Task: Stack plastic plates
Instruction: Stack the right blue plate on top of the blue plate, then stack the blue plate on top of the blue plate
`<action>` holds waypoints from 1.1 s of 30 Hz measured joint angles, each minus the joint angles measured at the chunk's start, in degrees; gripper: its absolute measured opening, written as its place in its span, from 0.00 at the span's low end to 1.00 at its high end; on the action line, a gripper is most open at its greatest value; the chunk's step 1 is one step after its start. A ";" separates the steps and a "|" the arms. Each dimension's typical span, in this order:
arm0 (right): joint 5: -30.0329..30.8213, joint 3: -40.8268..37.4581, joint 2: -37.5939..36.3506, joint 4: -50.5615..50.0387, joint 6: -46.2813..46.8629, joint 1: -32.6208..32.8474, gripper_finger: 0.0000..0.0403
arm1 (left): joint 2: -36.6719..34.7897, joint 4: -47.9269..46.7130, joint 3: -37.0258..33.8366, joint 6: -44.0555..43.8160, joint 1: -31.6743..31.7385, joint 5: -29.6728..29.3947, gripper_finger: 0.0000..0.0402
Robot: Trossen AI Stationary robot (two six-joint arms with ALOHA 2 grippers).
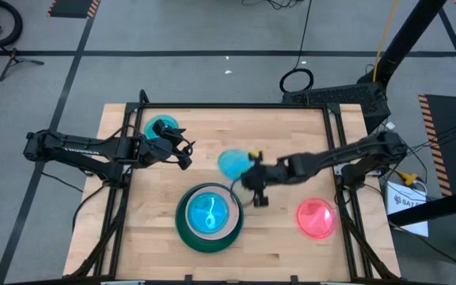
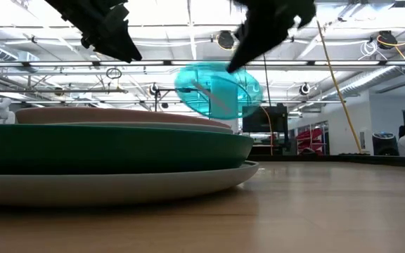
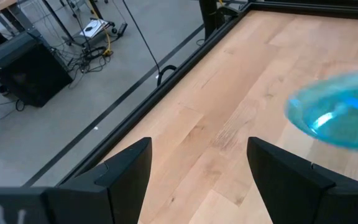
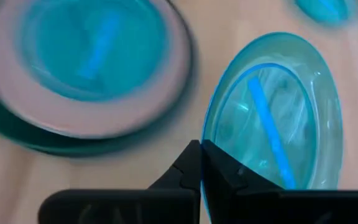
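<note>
Two arms over the table [image 1: 283, 237]. R gripper [image 1: 250, 180] sits mid-table, pinched shut on the rim of a small cyan plate [image 1: 231, 163], held off the wood and tilted; low view shows that plate [image 2: 219, 90] up in the air, well above the stack, and the R wrist view shows the closed fingertips [image 4: 199, 163] biting its edge. L gripper [image 1: 182, 152] is near the table's back-left, fingers [image 3: 126, 171] spread apart w/ nothing between them, only bare wood below.

Stack [image 1: 209, 216] sits front-centre: grey plate [image 2: 118, 184] on the bottom, dark green plate [image 1: 187, 235] on it, a salmon-pink plate [image 1: 229, 209] above, a cyan plate [image 1: 207, 213] on top. Grey rim sticks out past the green one in the low view. Held plate is just behind and to the right of the stack, its edge near the stack's back rim in the high view; can't tell if they overlap.

Another small cyan plate [image 1: 161, 127] lies at the back-left, close to the table's back edge and right by the L gripper. Pink-red plate [image 1: 317, 218] lies flat at front-right, near the right edge, well apart from the stack.

Open wood: strip between stack and pink-red plate, the whole back-right quarter, and the front-left corner. Black frame rail [image 1: 236, 105] runs along the back edge.
</note>
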 joint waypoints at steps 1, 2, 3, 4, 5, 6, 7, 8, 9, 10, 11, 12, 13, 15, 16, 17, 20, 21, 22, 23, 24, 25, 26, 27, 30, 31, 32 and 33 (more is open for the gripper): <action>-0.94 1.22 1.06 0.18 -0.64 1.07 0.00 | -0.01 0.02 0.00 0.00 0.00 0.00 0.66; -1.29 2.31 2.18 0.47 -1.25 2.13 0.00 | 0.00 0.09 0.00 0.00 -0.02 0.00 0.66; -2.29 3.48 3.35 0.69 -1.70 3.14 0.00 | 0.00 0.11 0.00 0.00 -0.02 0.00 0.66; -3.36 4.64 4.77 1.15 -2.14 4.14 0.00 | -0.02 0.11 0.00 0.00 0.00 0.00 0.66; -4.03 5.77 6.17 1.54 -2.71 4.93 0.00 | -0.01 0.15 0.00 -0.02 -0.01 0.00 0.66; -4.67 6.95 7.63 1.97 -3.40 5.72 0.00 | 0.00 0.19 0.00 -0.02 0.00 0.00 0.66; -5.38 8.35 9.28 2.12 -4.26 6.44 0.00 | 0.00 0.18 0.00 -0.02 -0.02 0.00 0.66; -5.38 9.82 10.88 2.04 -5.00 7.14 0.00 | -0.01 0.18 0.00 -0.03 0.00 0.00 0.66; -5.37 11.24 12.41 1.81 -5.84 7.78 0.00 | -0.02 0.19 0.00 -0.04 0.00 0.00 0.66; -5.53 12.66 13.88 1.35 -6.65 8.24 0.00 | 0.00 0.18 0.00 -0.04 -0.02 0.00 0.66; -6.04 13.97 15.05 0.62 -7.29 8.56 0.00 | 0.00 0.19 0.00 -0.04 0.00 0.00 0.66; -7.17 14.97 15.76 -0.18 -7.64 8.67 0.00 | -0.02 0.20 0.00 -0.06 -0.02 0.00 0.66; -8.36 15.60 16.07 -0.76 -7.60 8.69 0.00 | -0.01 0.18 0.00 -0.12 -0.01 0.00 0.66; -9.44 16.52 16.57 -0.71 -7.49 8.60 0.00 | -0.01 0.20 0.00 -0.25 -0.01 0.00 0.66; -9.91 16.65 16.74 -0.04 -7.55 8.56 0.00 | -0.02 0.18 0.00 -0.42 -0.01 0.00 0.66; -10.32 16.65 16.90 0.33 -7.56 8.51 0.00 | 0.00 0.18 0.00 -0.51 -0.02 0.00 0.66; -12.01 16.65 17.86 0.86 -7.40 8.60 0.00 | 0.00 0.18 0.00 -0.98 0.00 0.00 0.66; -12.88 16.61 18.13 0.99 -7.40 8.69 0.01 | -0.02 0.18 0.00 -1.08 -0.01 0.00 0.66; -13.20 16.59 18.33 1.43 -7.35 8.78 0.01 | -0.02 0.18 0.00 -1.30 0.00 0.00 0.66; -13.33 16.59 18.52 2.26 -7.11 8.90 0.03 | 0.00 0.18 0.00 -1.41 -0.01 0.00 0.66; -14.03 16.59 18.61 2.71 -6.90 9.01 0.04 | -0.01 0.16 0.00 -1.50 -0.01 0.01 0.66; -14.46 16.59 18.67 2.66 -6.82 9.07 0.06 | -0.02 0.15 0.00 -1.52 0.00 0.00 0.66; -14.51 16.59 18.73 2.52 -6.58 9.12 0.08 | -0.01 0.15 0.00 -1.55 -0.01 0.00 0.66; -14.46 16.59 18.75 2.42 -6.22 9.13 0.10 | -0.02 0.14 0.00 -1.84 -0.01 0.00 0.66; -14.41 16.59 18.73 1.86 -4.53 9.30 0.16 | -0.02 -0.20 0.00 -3.07 0.00 0.02 0.66; -14.41 16.59 18.73 1.11 -4.42 9.32 0.17 | 0.00 -0.49 0.00 -3.69 0.00 0.02 0.66; -14.41 16.59 18.73 -0.65 -4.34 9.32 0.19 | -0.02 -0.87 0.00 -4.27 -0.01 0.02 0.66; -14.34 16.59 18.73 -2.84 -4.28 9.32 0.20 | -0.02 -1.38 0.00 -5.14 0.00 0.02 0.66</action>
